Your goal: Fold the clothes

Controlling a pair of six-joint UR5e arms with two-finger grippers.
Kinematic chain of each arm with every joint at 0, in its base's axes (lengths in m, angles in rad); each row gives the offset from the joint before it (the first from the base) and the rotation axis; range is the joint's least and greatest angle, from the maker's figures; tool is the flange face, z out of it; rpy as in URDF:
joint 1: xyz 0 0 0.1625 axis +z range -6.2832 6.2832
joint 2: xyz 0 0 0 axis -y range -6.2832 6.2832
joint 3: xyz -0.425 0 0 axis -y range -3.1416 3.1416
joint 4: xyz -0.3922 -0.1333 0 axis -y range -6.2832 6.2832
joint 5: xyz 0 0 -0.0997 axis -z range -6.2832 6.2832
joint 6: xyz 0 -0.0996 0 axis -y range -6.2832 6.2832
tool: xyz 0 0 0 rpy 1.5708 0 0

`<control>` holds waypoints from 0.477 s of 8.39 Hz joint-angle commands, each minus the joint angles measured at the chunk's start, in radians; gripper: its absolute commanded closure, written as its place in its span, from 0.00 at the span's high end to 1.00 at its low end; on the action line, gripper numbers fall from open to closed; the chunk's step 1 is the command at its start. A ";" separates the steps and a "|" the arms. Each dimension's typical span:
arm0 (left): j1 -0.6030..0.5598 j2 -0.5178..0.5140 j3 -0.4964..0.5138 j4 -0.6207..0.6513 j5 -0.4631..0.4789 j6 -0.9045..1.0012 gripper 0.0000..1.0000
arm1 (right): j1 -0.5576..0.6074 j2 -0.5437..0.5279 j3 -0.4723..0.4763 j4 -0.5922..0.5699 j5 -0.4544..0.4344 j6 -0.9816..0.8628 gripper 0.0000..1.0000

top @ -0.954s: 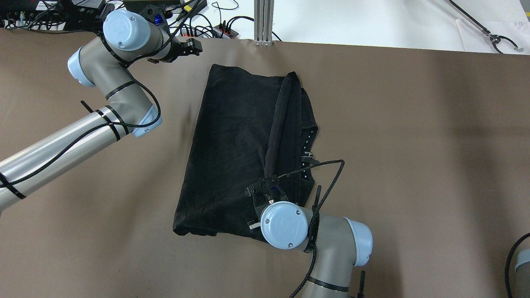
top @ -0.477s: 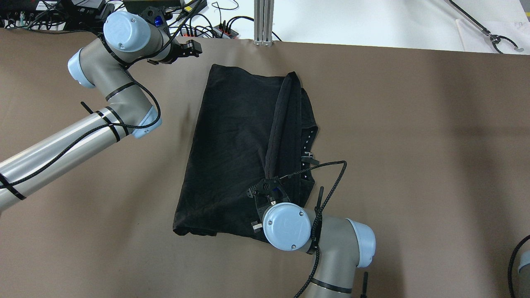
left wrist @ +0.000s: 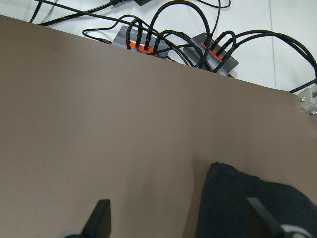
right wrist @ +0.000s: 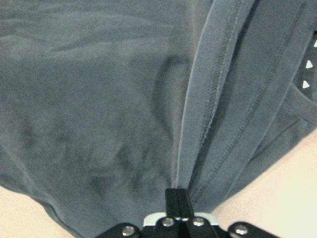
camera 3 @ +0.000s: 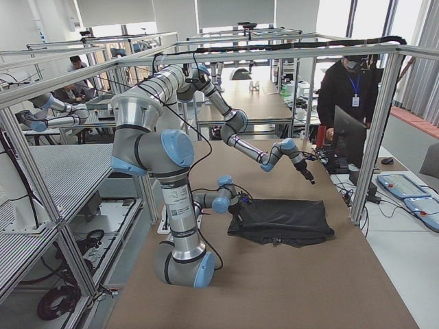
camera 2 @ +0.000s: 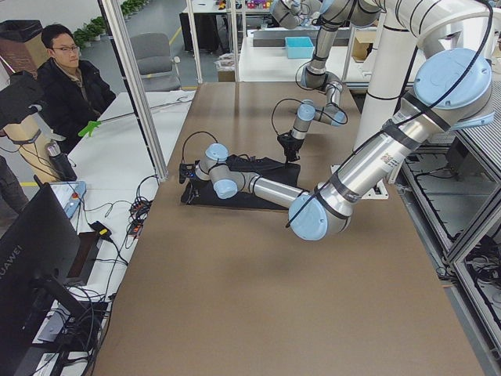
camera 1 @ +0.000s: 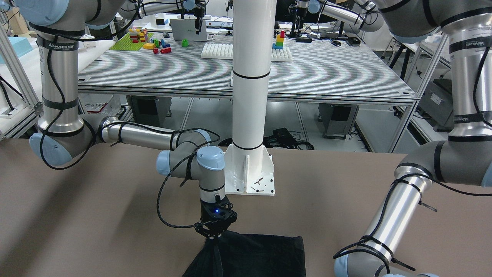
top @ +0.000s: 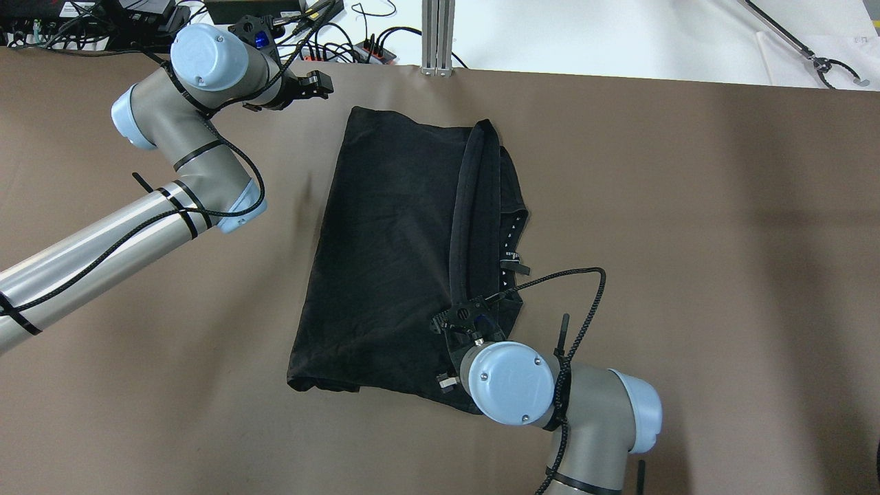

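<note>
At the far left of the worktop (top: 687, 206), the left tool (top: 317, 81) is held just beside the far left corner of the clothes (top: 392, 240), apart from them. In the left wrist view its fingers (left wrist: 101, 218) are spread wide and nothing is gripped between them. Only bare worktop and the corner of the black fabric are seen below. Beyond the worktop's far edge, two power strips (left wrist: 143, 42) with cables plugged in are seen.

The clothes are laid in the middle of the worktop as one black piece, roughly rectangular and slightly skewed, the near end lying further left than the far end. The left part is spread flat with faint creases. Toward the right side a hem (top: 471, 199) is drawn up into a ridge that runs from the far edge toward the near right corner. To the right of the ridge a narrower layer of fabric is seen, with a row of small white marks (top: 509, 240) along its edge.

At the near end of the ridge the right tool (top: 467, 317) is pointed down onto the fabric. In the right wrist view its fingers (right wrist: 172, 198) are pressed together with the hem pinched between them, and the fabric is raised there in a thin upright fold. In the front-facing view a white post (camera 1: 250, 77) is seen behind this tool, its base plate set on the worktop, apart from the clothes.
</note>
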 commanded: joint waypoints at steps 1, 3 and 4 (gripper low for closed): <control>0.003 0.002 -0.002 -0.002 0.001 -0.020 0.94 | 0.005 -0.079 0.072 0.004 0.001 -0.025 0.00; 0.006 0.002 -0.004 -0.002 0.014 -0.025 0.94 | 0.000 -0.119 0.086 0.012 -0.007 -0.003 0.00; 0.009 0.001 -0.004 -0.002 0.030 -0.037 0.94 | -0.001 -0.124 0.083 0.013 -0.007 0.038 0.08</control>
